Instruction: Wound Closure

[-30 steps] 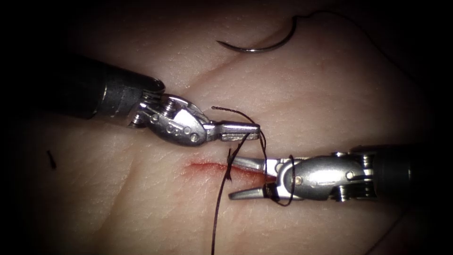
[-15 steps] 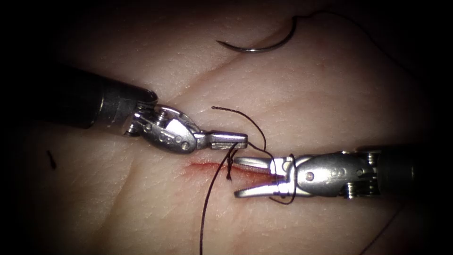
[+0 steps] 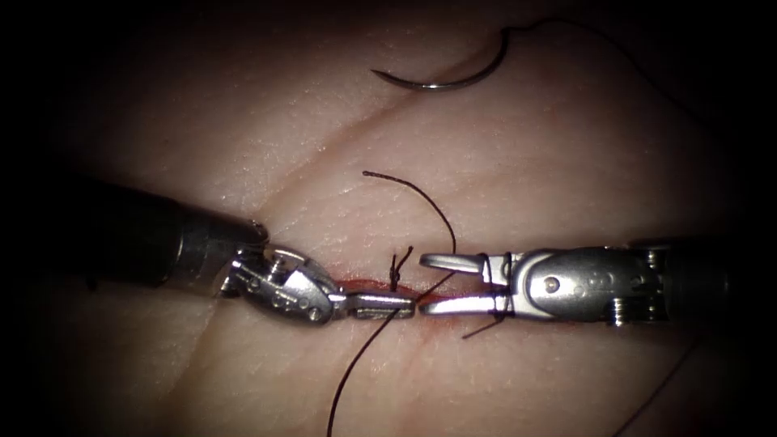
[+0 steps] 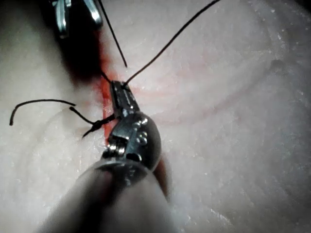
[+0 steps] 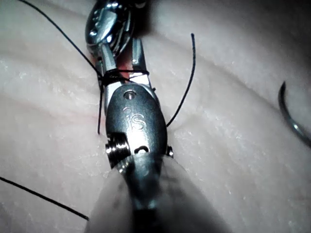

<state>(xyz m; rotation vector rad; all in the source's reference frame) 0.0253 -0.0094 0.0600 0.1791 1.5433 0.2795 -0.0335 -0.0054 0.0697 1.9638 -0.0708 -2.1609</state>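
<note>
You had your left tool (image 3: 402,303) pinched shut on the thread (image 3: 356,364) at the cut (image 3: 356,283), thread wound round your spread, empty right tool (image 3: 421,283), mid-knot, the needle (image 3: 441,81) lying free on the tissue (image 3: 566,162) behind.

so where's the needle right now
In the endoscope view the curved needle lies free on the tissue, far above the cut and both tools, held by neither.
</note>
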